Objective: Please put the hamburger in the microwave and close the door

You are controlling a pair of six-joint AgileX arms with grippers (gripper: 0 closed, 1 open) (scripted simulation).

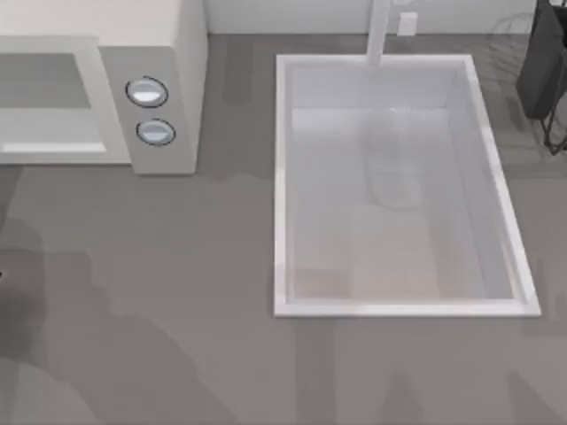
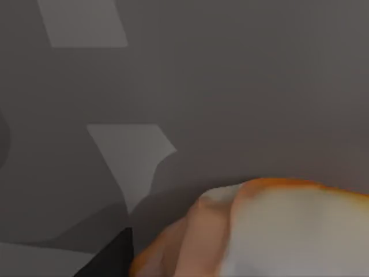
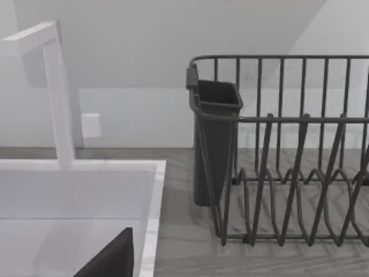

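Hamburger (image 2: 277,231) looms close, cut off at frame edge.

We count one microwave (image 1: 133,88) bearing two round knobs (image 1: 147,92), one white sink basin (image 1: 394,186) with one faucet (image 1: 379,31), one dark wire dish rack (image 3: 288,156) holding one dark cutlery cup (image 3: 213,138), and one hamburger (image 2: 259,231).

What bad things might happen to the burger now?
The hamburger sits very close under the left wrist camera, and the grip on it isn't visible, so it might slip and drop onto the grey surface. In the top view the microwave lies at the table's far left, partly cut off, so the bun might bump its frame going in.
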